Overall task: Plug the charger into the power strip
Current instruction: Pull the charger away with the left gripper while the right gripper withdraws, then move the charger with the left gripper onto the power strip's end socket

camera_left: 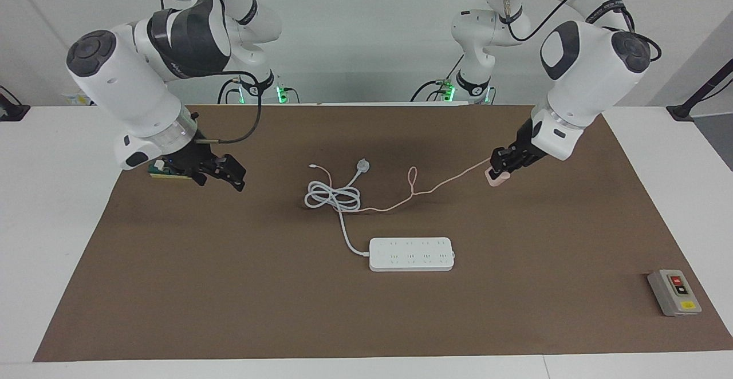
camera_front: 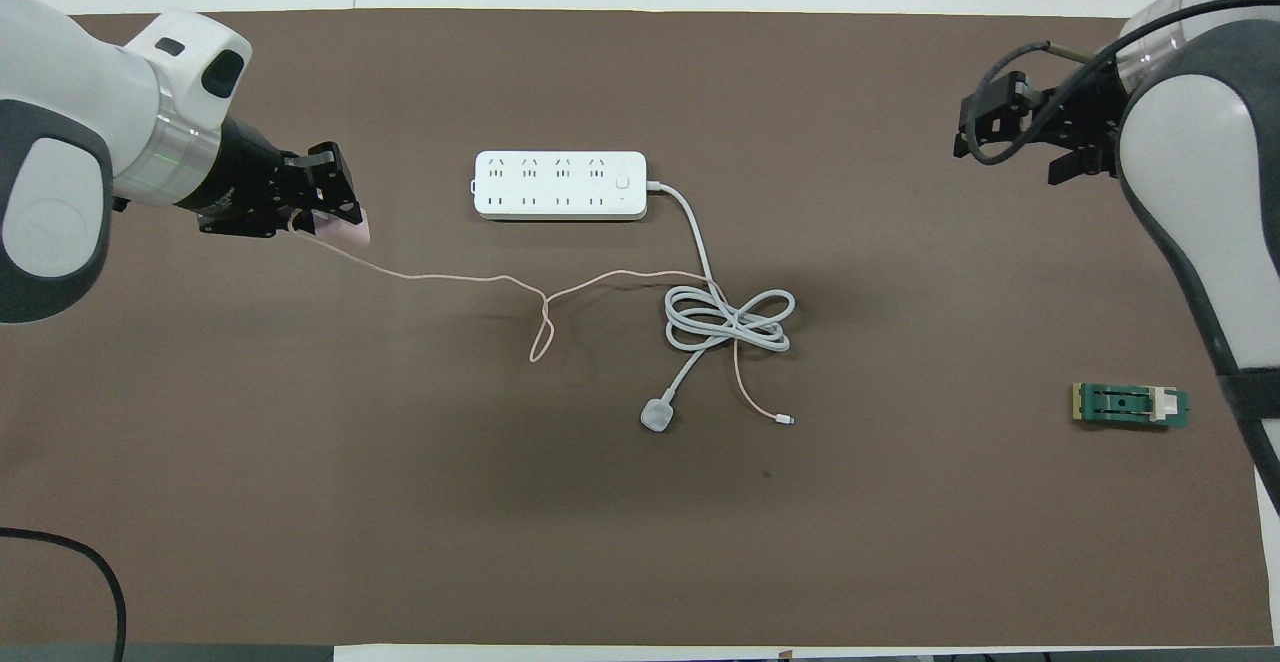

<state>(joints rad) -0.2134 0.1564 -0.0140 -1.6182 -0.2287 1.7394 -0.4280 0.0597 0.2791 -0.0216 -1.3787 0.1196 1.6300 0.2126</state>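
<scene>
The charger [camera_left: 497, 177] is a small pale pink cube, and my left gripper [camera_left: 500, 168] is shut on it, holding it well above the brown mat toward the left arm's end of the table. It also shows in the overhead view [camera_front: 352, 232] at the left gripper [camera_front: 335, 210]. Its thin pink cable [camera_left: 435, 186] trails down to the mat and runs toward the middle. The white power strip [camera_left: 411, 253] lies flat mid-table, sockets up, farther from the robots than the cable; it also shows in the overhead view [camera_front: 560, 185]. My right gripper [camera_left: 232, 174] is open and empty, raised over the mat at the right arm's end.
The strip's thick white cord [camera_left: 332, 196] lies coiled mid-table, with its round white plug [camera_left: 363, 165] nearer the robots. A grey box with red and yellow buttons [camera_left: 674, 292] sits at the left arm's end. A small green and yellow block [camera_front: 1130, 404] lies under the right arm.
</scene>
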